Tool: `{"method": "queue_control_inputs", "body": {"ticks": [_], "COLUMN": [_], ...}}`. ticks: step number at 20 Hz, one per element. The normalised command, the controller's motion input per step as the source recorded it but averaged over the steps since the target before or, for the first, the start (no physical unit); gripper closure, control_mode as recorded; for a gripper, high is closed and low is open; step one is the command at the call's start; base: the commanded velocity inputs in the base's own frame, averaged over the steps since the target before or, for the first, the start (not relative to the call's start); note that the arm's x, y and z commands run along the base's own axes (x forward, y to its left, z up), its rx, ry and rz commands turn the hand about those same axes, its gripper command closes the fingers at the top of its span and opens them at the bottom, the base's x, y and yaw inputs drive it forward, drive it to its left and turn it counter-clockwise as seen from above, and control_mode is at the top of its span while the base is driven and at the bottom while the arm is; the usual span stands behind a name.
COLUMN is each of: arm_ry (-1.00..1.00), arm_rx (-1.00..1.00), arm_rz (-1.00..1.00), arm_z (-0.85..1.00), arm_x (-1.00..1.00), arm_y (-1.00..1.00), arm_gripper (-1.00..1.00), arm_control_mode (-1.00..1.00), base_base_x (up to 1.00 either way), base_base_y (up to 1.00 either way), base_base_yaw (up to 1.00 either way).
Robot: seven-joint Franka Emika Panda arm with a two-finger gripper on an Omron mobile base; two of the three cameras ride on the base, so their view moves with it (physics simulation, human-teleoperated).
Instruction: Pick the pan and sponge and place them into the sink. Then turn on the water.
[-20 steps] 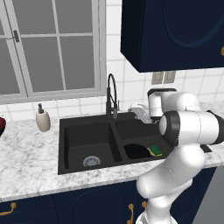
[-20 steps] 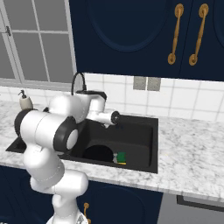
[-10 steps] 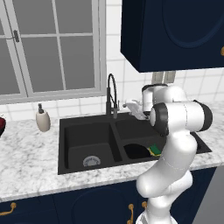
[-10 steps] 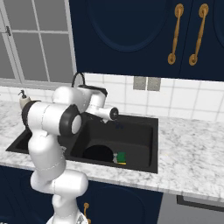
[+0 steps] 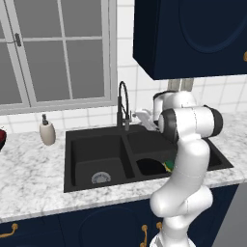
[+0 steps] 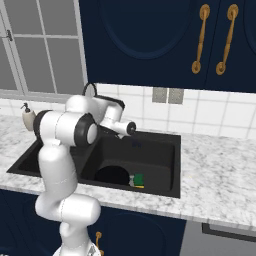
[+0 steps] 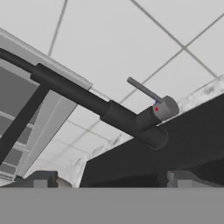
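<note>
At far left of the left base view, dark red bowl [image 5: 2,140] cut off by the frame edge, only a sliver showing. Next along the marble bench [image 5: 29,178], soap bottle [image 5: 47,132] upright by the wall. Then sink [image 5: 82,137], matte black, double basin, silver drain [image 5: 100,178] plain in the left basin. Behind the divider, faucet [image 5: 123,103], tall and black, no stream visible from it. In the right basin, pan [image 6: 112,175] black on black, hard to tell from the basin floor, partly hidden by the sink rim in the left base view. Just right of it, touching or nearly so, sponge [image 6: 138,179], green and yellow, small, half hidden by the arm from the left. Claw [image 7: 109,179] spread wide, grasping nothing, level with the faucet [image 7: 105,111] base, tips barely showing at the bottom of the hand view; thin lever [image 7: 144,89] close ahead.
</note>
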Motion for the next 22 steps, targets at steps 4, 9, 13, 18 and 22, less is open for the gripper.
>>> {"method": "queue_control_inputs", "body": {"ticks": [4,9,13,18,22], "arm_ry": [0.0,0.0,0.0,0.0,0.0], "arm_rx": [0.02,0.01,0.0,0.03,0.03], "arm_rz": [0.0,0.0,0.0,0.0,0.0], "arm_z": [-0.12,-0.26,-0.31,-0.18,-0.19], "arm_x": [0.39,0.32,0.25,0.35,0.27], "arm_y": [0.0,0.01,0.05,0.01,0.01], "arm_gripper": [-1.0,-1.0,-1.0,-1.0,-1.0], "arm_control_mode": [-1.0,-1.0,-1.0,-1.0,-1.0], "base_base_x": [0.0,0.0,0.0,0.0,0.0], "base_base_y": [0.0,0.0,0.0,0.0,0.0], "base_base_yaw": [0.0,0.0,0.0,0.0,0.0]}}
